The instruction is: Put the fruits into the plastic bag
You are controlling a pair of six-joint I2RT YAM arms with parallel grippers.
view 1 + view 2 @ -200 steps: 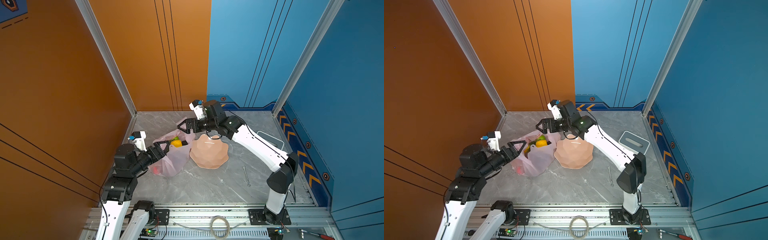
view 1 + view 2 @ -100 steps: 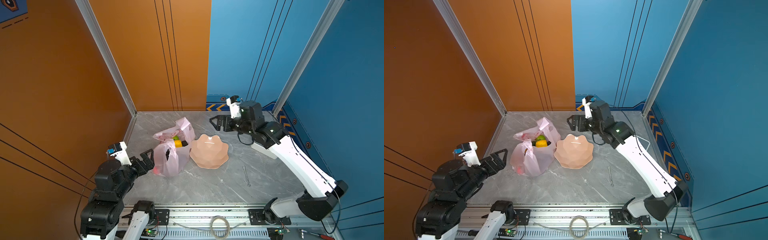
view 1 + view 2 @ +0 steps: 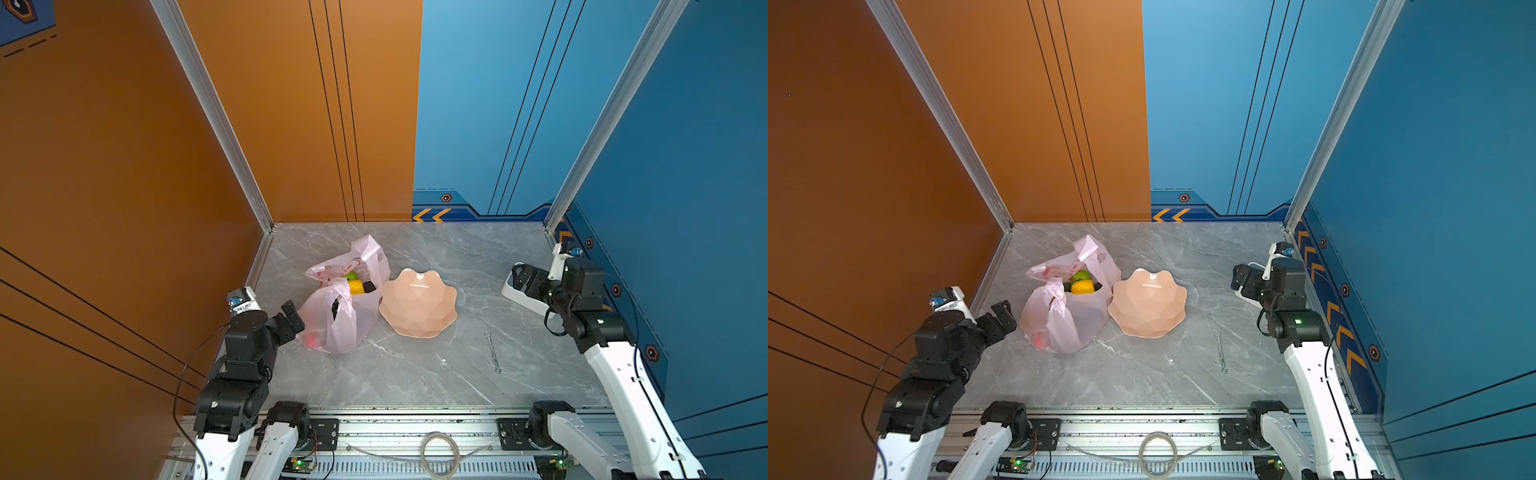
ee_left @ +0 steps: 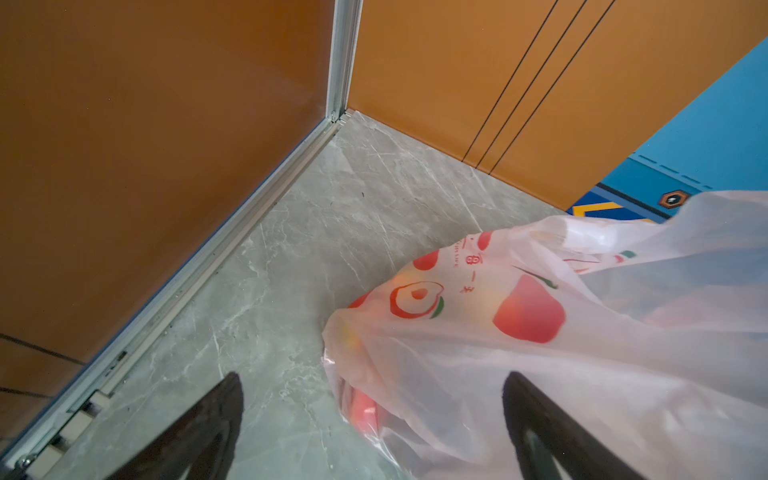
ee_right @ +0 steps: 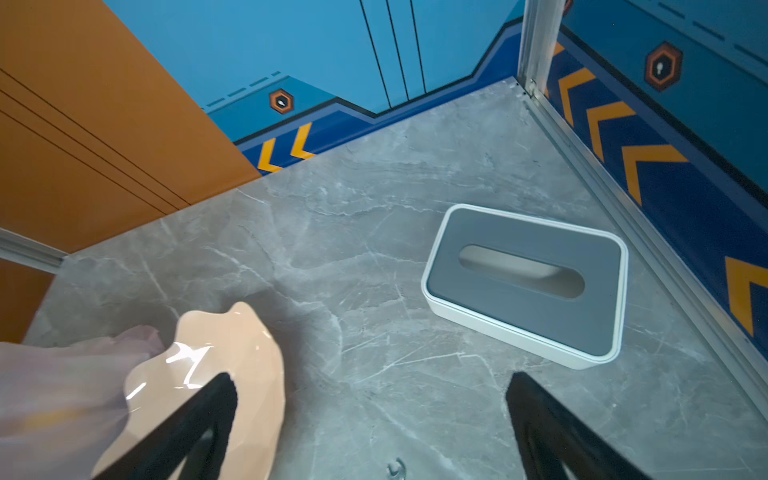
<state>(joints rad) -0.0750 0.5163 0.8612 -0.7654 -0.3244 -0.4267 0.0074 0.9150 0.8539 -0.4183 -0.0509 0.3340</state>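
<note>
Grey marble tabletop (image 3: 415, 374), orange walls on the left and back, blue on the right.

- Plastic bag (image 3: 345, 320) stands left of centre, touching the rim of a peach bowl (image 3: 417, 303). Its mouth gapes upward.
- Fruits are inside the bag. At the mouth there is a yellow one (image 3: 356, 286), a green one (image 3: 351, 275) and a black one (image 3: 369, 286). A red one (image 3: 311, 341) glows through the film low down. That makes four I can count for certain, and the film hides any others.
- Bowl looks empty. No fruit lies loose on the table.
- Left gripper (image 3: 293, 318) sits just beside the bag's near wall with its jaws spread wide, holding nothing.
- Right gripper (image 5: 370, 379) is well apart, over by a white-and-grey box (image 5: 525, 282), also wide open and empty.
- Count: one bag, one bowl, one box, one thin wrench (image 3: 492, 351), two grippers.

Handling, as I judge it:
- The bag film is thin, soft and slick and has no stiffness of its own. The weight sits low with the fruit.
- A pinch on the wall would likely slide or stretch the film.
- The better holds are the two handle loops, one at the far side (image 3: 368, 245) and one nearer (image 3: 332, 291).
- The fruits look light, hard and rounded, so they could roll out if the bag tips.
</note>
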